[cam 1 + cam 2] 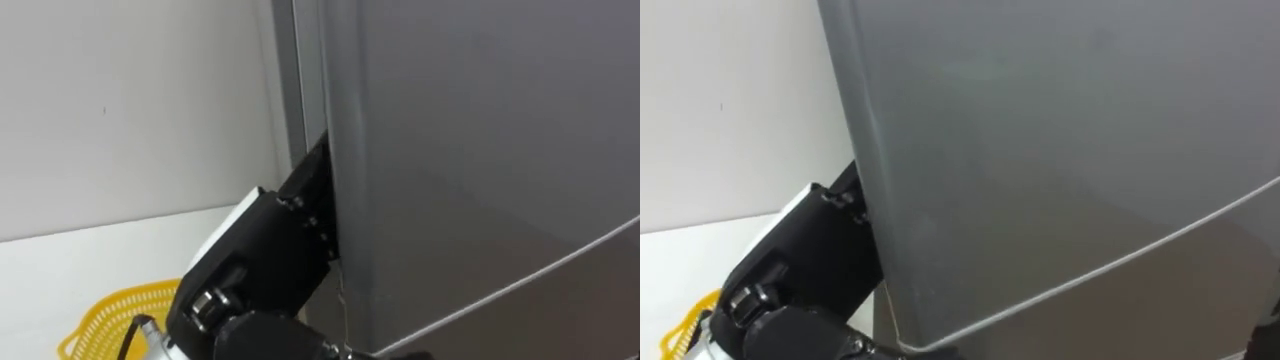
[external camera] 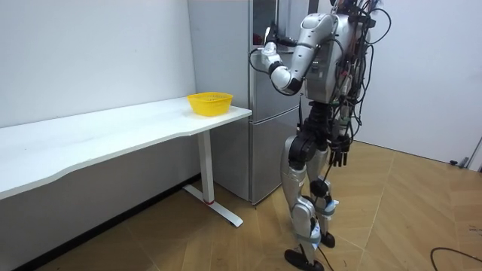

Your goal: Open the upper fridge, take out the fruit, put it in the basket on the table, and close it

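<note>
The upper fridge door point(image 1: 480, 150) stands right before the robot's head, a plain grey panel. A pale seam point(image 1: 520, 282) divides it from the lower door point(image 1: 570, 325). What lies inside the fridge is hidden.

At the upper door's left edge is the left robot hand point(image 1: 262, 250). Its black and white back is turned to the camera and its fingers reach in behind the door's edge. I cannot tell whether they are curled or straight, nor whether the door has left the cabinet.

Below the hand, the eye views show part of a yellow mesh basket point(image 1: 112, 318) on the white table point(image 1: 60, 270), with the white wall point(image 1: 130, 100) behind it.

The room view adds that the robot stands upright on a wooden floor point(image 2: 392, 218), close to the fridge with its left arm raised and bent. The basket sits at the table's end nearest the fridge. The right robot hand point(image 2: 340, 155) hangs by the hip, too small to tell its fingers' state.
</note>
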{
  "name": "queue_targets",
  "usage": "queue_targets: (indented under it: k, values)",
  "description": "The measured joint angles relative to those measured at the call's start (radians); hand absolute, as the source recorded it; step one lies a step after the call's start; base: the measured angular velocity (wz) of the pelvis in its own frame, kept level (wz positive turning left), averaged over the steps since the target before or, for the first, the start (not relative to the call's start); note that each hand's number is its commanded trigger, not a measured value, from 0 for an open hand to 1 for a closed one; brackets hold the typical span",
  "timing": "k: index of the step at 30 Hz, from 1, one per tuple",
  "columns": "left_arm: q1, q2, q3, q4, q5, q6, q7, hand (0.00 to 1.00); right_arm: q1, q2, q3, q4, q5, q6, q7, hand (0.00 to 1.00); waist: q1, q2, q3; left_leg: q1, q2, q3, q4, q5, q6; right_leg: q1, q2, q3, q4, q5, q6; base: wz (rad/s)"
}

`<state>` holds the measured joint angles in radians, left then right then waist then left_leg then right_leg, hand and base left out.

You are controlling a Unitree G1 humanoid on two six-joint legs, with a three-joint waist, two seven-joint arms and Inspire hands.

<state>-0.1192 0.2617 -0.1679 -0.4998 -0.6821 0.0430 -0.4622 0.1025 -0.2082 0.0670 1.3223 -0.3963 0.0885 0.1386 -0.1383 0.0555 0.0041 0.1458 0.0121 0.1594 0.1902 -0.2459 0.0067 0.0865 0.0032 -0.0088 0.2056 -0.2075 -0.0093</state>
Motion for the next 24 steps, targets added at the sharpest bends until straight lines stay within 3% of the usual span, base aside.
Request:
queue_targets:
  k: [9, 14, 24]
  values:
    - [-0.053, -0.001, -0.069, 0.0, -0.036, 0.0, -0.091, 0.0, 0.008, -0.014, 0.0, -0.007, 0.039, -0.003, 0.007, 0.0, -0.022, 0.002, -0.0014, 0.01, 0.004, 0.028, 0.0, 0.0, 0.0, 0.0, 0.005, 0.019, 0.001, 0.002, -0.002, -0.08]
    - [-0.061, 0.002, -0.084, 0.0, -0.081, 0.0, -0.135, 0.0, 0.007, -0.014, 0.0, -0.009, 0.056, -0.009, 0.007, 0.0, -0.026, -0.01, 0.0035, 0.015, 0.009, 0.033, -0.001, 0.0, 0.0, -0.001, 0.013, 0.035, 0.0, 0.005, -0.006, -0.11]
    - [-0.062, 0.005, -0.085, 0.0, -0.092, 0.0, -0.177, 0.0, 0.01, -0.014, 0.0, -0.037, 0.056, -0.008, 0.007, 0.0, -0.025, -0.021, 0.0023, 0.014, 0.011, 0.033, -0.002, 0.0, 0.0, -0.004, 0.016, 0.037, -0.002, 0.006, -0.008, 0.0]
